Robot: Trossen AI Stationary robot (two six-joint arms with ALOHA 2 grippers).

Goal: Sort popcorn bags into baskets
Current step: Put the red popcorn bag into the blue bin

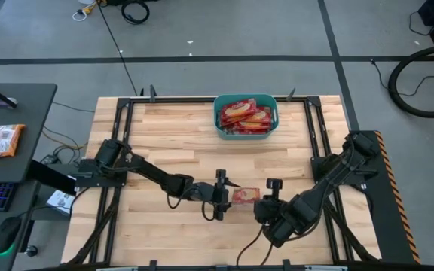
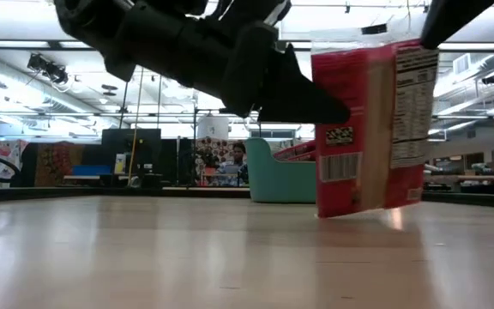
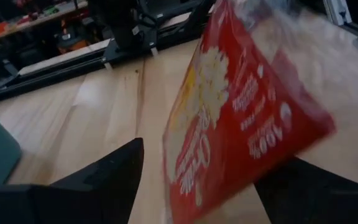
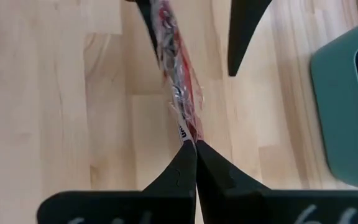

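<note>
Bag (image 2: 369, 124): upright on edge above the desk (image 1: 172, 143), long axis vertical; top cut off.
Right claw (image 4: 195, 149): pinching the bag.
Left claw (image 1: 220, 195): spread around it.

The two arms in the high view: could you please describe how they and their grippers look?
Both the left arm and the right arm are dark, nearly black, built of chunky jointed segments with black cables trailing from them. The left gripper and the right gripper each carry two flat, dark, tapering fingers on a crossbar. The right wrist view shows pale lettering on that gripper's body, too cropped to read.
</note>
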